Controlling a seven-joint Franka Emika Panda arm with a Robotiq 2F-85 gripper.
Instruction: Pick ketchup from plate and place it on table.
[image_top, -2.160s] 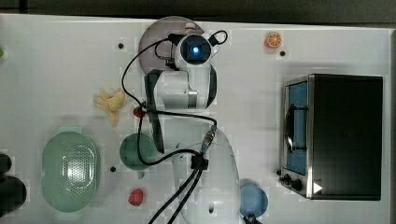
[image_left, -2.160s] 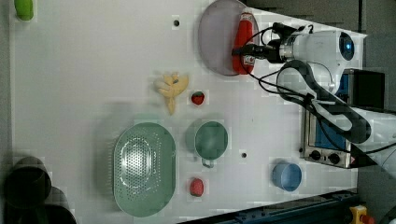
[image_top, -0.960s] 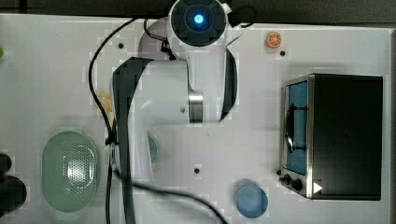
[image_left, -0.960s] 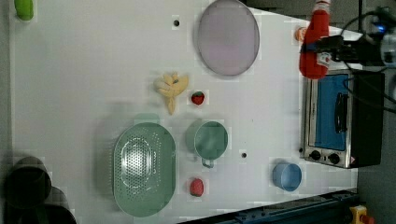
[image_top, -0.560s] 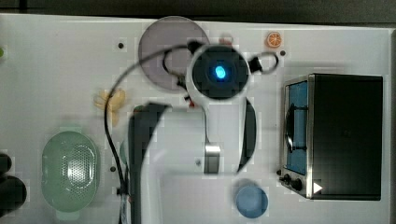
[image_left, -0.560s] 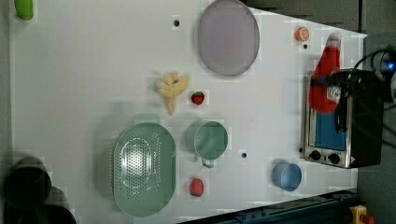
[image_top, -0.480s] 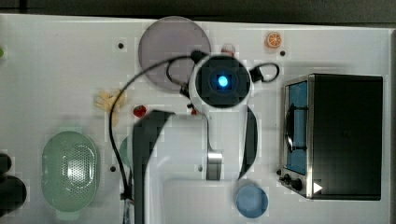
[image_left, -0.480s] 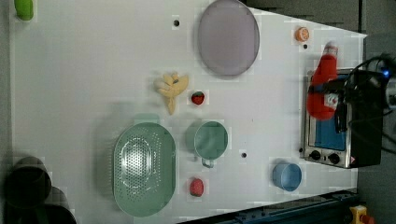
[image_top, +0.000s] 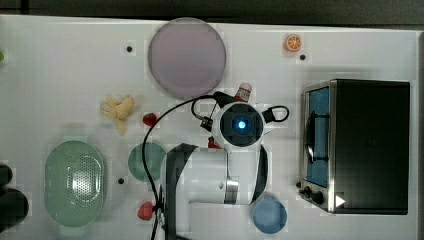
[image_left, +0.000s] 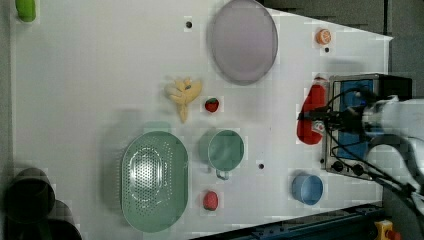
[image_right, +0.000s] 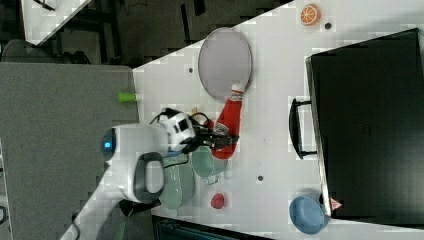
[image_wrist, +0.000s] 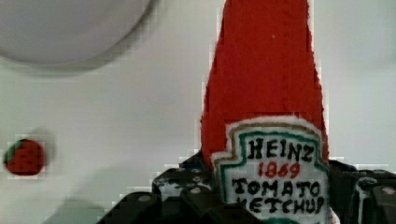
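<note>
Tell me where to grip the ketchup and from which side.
Grip the ketchup across its wide lower body, at the label, as the gripper holds it now. That part is broadest; the neck tapers toward the cap. Come in from above, jaws on either flank.

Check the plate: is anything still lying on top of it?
Nothing: the plate is bare. The ketchup is clamped in the gripper beside it; what lies beneath the bottle is covered.
</note>
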